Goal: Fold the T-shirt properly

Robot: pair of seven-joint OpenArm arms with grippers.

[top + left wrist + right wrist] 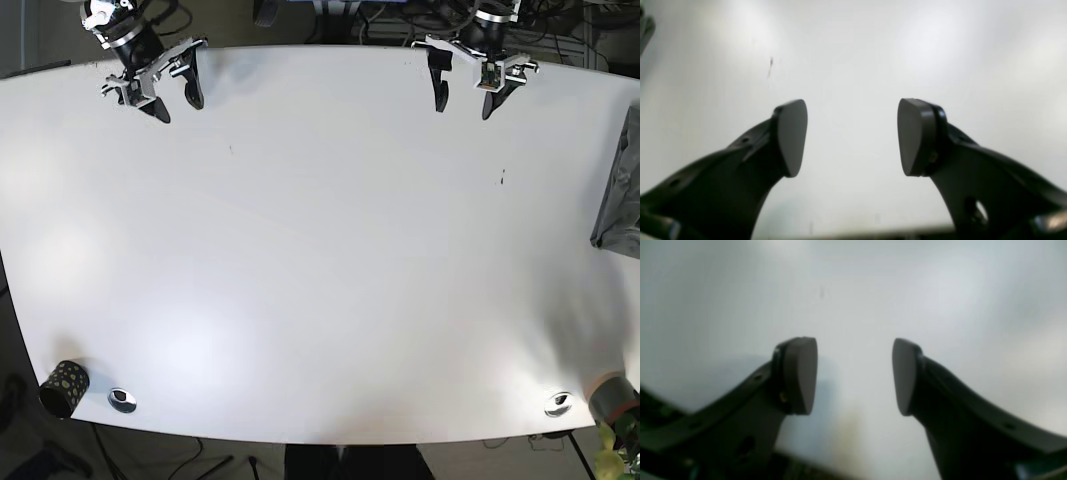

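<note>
Showing the start position: nearest, a small patterned black cylinder (63, 388) at 7 o'clock on the bare white table (320, 280). The dark grey T-shirt (620, 195) lies bunched at the 3 o'clock edge, untouched. Farthest, left gripper (461, 102) and right gripper (176, 104) hang spread and empty, both moving.

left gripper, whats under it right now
Only bare white table shows under the open left gripper, between its pads and beyond them. No cloth there. A dark grey fabric, possibly the T-shirt, lies at the table's edge in the base view, mostly cut off.
</note>
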